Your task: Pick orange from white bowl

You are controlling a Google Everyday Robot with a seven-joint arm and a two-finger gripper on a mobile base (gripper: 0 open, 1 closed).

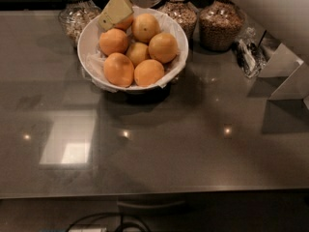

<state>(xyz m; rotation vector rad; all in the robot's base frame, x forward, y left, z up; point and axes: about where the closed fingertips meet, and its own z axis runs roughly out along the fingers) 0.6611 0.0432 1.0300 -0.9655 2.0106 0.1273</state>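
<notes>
While the robot's pale, wedge-shaped gripper (116,12) hangs near the far edge of the glossy dark grey countertop (193,149), above the back-left rim of the large, round, deep white bowl (89,37), it shows only one cream face, so I cannot tell whether it is clamped on anything or loose. Directly under that face, in the back-left part of the bowl, sits a round, smooth orange (127,24), mostly covered. Whether the two touch cannot be judged. Six other oranges (146,27) of the same kind fill the rest of the bowl, packed against one another, with the two largest at its near side. A crinkled white liner (170,74) spills over the bowl's near-right rim. The bowl stands in the far-left part of the countertop. Along the far edge stand three clear glass jars of brown grain: the left jar (76,18) just behind the bowl's left side, the middle jar (181,13) just behind its right side, and the right jar (221,25) further toward the far-right corner. Near the right edge lies a clear plastic packet (248,57), and beside it, at the edge itself, stands a white folded card (289,76). Below the near edge a dark cable (116,222) loops.
</notes>
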